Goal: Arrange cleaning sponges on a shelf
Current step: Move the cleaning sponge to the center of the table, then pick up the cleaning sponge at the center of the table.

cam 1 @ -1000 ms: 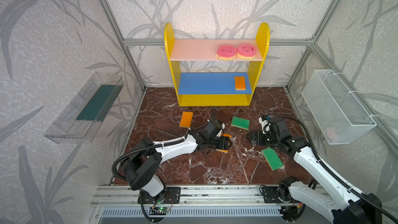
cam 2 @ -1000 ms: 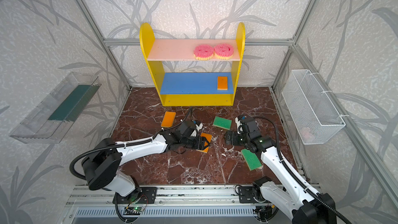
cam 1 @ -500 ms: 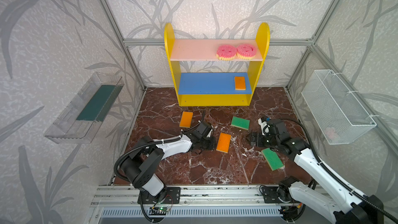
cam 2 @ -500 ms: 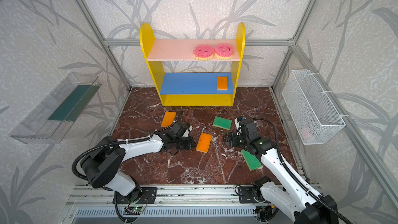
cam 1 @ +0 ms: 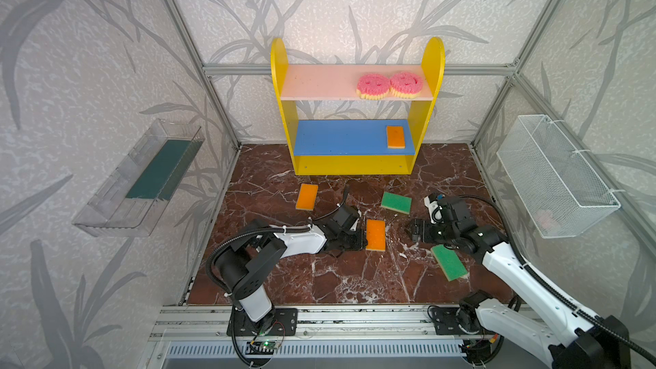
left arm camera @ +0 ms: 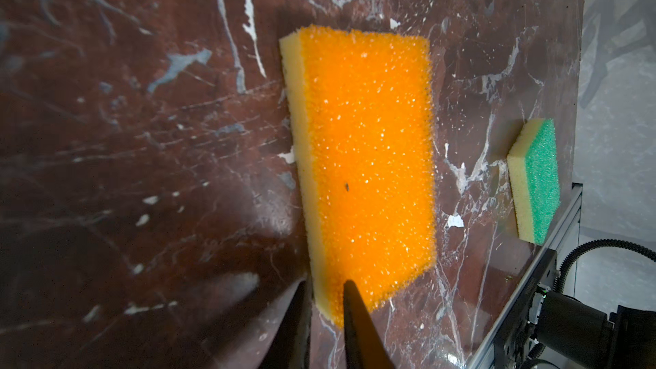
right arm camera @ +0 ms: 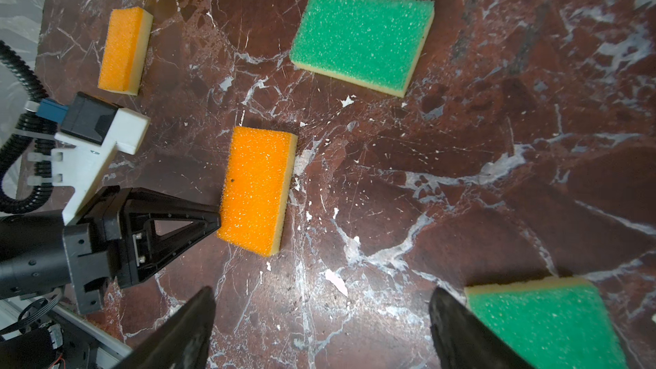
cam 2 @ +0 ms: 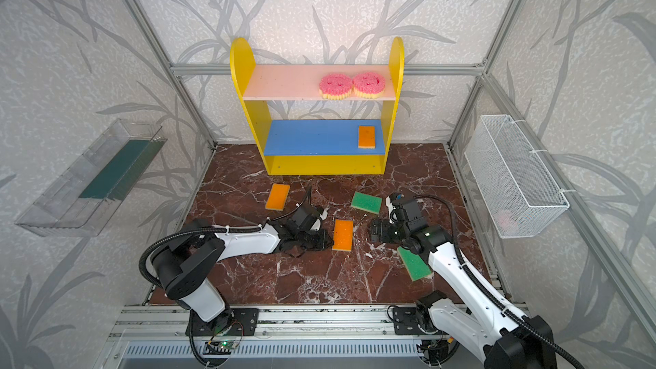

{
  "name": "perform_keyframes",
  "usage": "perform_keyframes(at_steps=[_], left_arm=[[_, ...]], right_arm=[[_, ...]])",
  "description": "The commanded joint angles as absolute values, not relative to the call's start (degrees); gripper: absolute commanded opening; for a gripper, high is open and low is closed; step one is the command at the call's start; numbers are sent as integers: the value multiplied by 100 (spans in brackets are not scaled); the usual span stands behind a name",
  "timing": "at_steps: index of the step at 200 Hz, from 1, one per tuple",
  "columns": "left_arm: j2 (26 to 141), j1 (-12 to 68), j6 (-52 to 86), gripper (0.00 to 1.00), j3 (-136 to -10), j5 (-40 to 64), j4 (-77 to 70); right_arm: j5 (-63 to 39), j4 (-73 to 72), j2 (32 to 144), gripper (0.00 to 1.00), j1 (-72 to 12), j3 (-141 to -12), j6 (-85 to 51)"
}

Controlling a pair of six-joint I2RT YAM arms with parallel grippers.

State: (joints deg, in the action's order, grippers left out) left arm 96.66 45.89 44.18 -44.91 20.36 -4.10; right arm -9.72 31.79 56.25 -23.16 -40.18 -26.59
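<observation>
Jaws of the left gripper (left arm camera: 326, 281) stand nearly closed with only a narrow slit between them. Their tips are at one corner of an orange sponge (left arm camera: 369, 157). A sliver of its yellow side shows in the slit, but whether they pinch it I cannot tell. That sponge lies flat, orange face up, on the marble table (cam 1: 337, 278), between the two arms.

The right gripper (right arm camera: 323, 291) hangs low over the table, its jaws spread wide with nothing between them. Just beside one of its fingers lies a green sponge (right arm camera: 543, 321), flat and green side up.

Farther out, toward the shelf (cam 1: 355, 166), lie the other green sponge (right arm camera: 362, 39) and a second orange sponge (right arm camera: 122, 49), each apart from the rest. A third orange sponge (cam 1: 395, 136) lies at the right end of the shelf's blue middle board. Two pink round sponges (cam 1: 372, 86) sit side by side, touching, at the right end of the pale pink upper board.

A clear tray (cam 1: 142, 179) hangs on the left wall and a white wire basket (cam 1: 557, 179) on the right wall.
</observation>
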Motion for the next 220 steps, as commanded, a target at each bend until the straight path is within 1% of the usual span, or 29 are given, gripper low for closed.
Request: perform_keyframes(at_steps=[1, 35, 57, 62, 73, 99, 124, 130, 148, 180, 220], left_arm=[[9615, 4641, 4601, 29, -4482, 2024, -526], [8835, 4619, 4447, 63, -4177, 1656, -151], [8362, 4524, 4351, 76, -3973, 1522, 84], [8271, 4484, 4339, 80, -3911, 1512, 105], [8047, 4395, 4348, 85, -3752, 1489, 132], [7468, 4176, 4388, 91, -3353, 1315, 215], [6880, 4107, 4377, 95, -3084, 623, 492], [6751, 4101, 4377, 99, -3056, 456, 627], [6496, 4060, 4386, 99, -3061, 93, 1010], [6582, 3999, 4526, 99, -3287, -289, 1708], [6960, 3994, 4476, 99, -3340, 13, 1800]], right_arm=[[-981, 3243, 5743, 93, -2468, -4100, -2585], [-592, 3260, 6045, 94, -3015, -4235, -2789], [-242, 3148, 6272, 94, -3495, -4294, -3018], [-136, 3138, 6343, 94, -3624, -4331, -3063], [17, 3142, 6521, 94, -3849, -4403, -3155], [258, 3181, 6980, 94, -4257, -4607, -3451], [620, 3179, 7393, 95, -4616, -4768, -3909], [707, 3184, 7503, 95, -4691, -4833, -3988], [864, 3223, 7832, 95, -4891, -5029, -4169], [1001, 3186, 8365, 95, -5149, -5310, -4430], [1138, 3131, 8772, 95, -5289, -5443, -4587]])
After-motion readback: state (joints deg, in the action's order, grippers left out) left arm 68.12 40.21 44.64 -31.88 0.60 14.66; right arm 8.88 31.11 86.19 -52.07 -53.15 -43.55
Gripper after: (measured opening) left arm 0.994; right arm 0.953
